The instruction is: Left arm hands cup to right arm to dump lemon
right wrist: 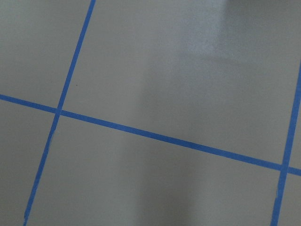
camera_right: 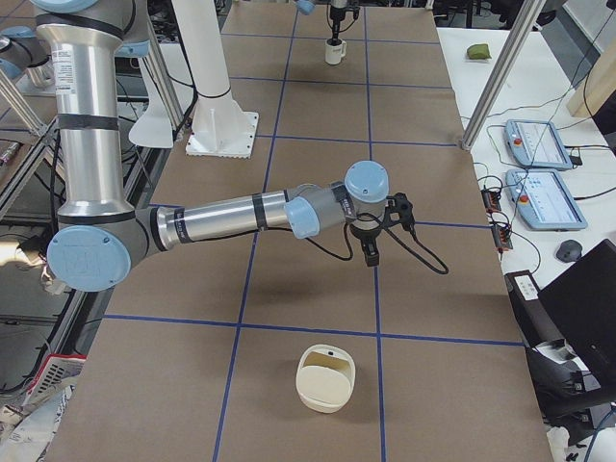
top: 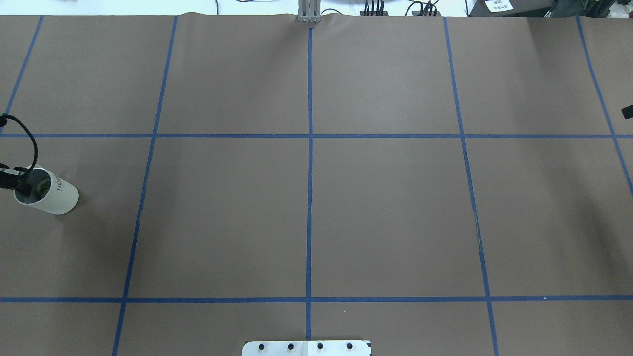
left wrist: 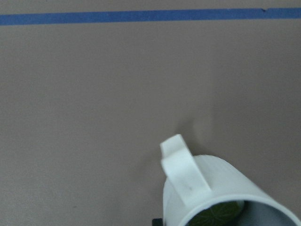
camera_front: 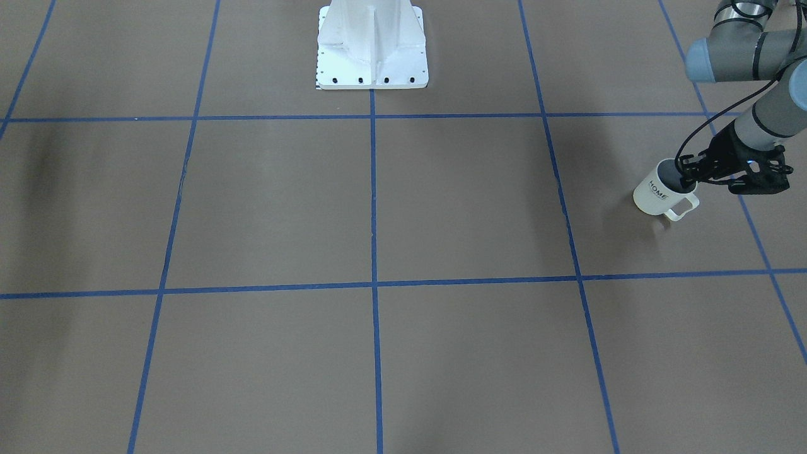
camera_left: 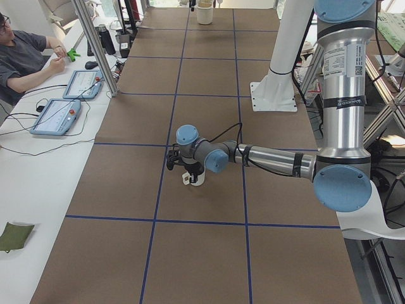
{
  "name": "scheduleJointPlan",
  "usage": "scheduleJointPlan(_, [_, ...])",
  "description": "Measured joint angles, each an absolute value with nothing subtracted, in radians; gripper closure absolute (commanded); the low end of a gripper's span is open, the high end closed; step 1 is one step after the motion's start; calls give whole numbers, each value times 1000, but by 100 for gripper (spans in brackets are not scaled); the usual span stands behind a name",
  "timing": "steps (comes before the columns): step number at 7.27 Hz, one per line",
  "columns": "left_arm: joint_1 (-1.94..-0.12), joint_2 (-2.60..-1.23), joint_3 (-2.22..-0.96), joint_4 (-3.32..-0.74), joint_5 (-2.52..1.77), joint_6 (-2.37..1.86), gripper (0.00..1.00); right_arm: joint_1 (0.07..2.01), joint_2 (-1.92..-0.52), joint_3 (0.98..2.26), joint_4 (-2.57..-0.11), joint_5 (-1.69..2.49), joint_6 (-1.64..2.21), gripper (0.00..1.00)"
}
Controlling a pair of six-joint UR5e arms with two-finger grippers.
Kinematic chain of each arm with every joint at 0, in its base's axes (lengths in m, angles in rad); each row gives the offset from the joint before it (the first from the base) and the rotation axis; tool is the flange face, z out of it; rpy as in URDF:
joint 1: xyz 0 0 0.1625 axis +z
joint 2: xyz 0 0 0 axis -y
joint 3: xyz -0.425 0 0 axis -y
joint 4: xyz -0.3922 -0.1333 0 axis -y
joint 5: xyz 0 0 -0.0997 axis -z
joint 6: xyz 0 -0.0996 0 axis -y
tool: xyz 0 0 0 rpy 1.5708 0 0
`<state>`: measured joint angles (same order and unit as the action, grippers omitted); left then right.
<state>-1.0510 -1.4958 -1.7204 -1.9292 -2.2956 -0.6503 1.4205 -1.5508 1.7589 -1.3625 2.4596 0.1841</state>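
Closest to the left wrist lens is the cup (left wrist: 211, 188), a white mug with its squarish handle (left wrist: 183, 169) pointing up the view and the yellow-green lemon (left wrist: 218, 214) lying inside. Seen from across the room, the left claw (camera_front: 687, 178) is clamped on the mug's rim, one finger inside the mouth and one outside, at the robot's left end of the brown worktop (camera_front: 378, 208). The right claw (camera_right: 371, 245) hangs over the worktop well apart from it, toward the other end.

The job now, I'd say, is the carry to the middle. It wants a level mouth so the lemon does not roll out. It also wants the mug's body or handle turned clear for the other claw, since the rim grip leaves both free.

Whether the mug's base rests on the worktop I cannot tell. The overhead view cuts the left claw off at its edge, and the wrist view shows barely a sliver of finger. The right claw shows properly only from the side, so whether its fingers are apart or together I cannot tell.
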Motion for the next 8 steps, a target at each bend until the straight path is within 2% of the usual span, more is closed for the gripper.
scheduleJointPlan(2, [-1133,-1552,-1728,-1846,-2402,-658,100,1420,-1536,1760,-1358,2469,187,0])
scheduleJointPlan(5, [-1208,-1776,-1715,-1576,-2446,-720,100,1358,-1446,1740,-1357,2431,205,0])
scheduleJointPlan(8, [-1207,-2028,-1587,-1529,-2448,-1011,100,1235,-1289,1724,-1350,2341,269,1])
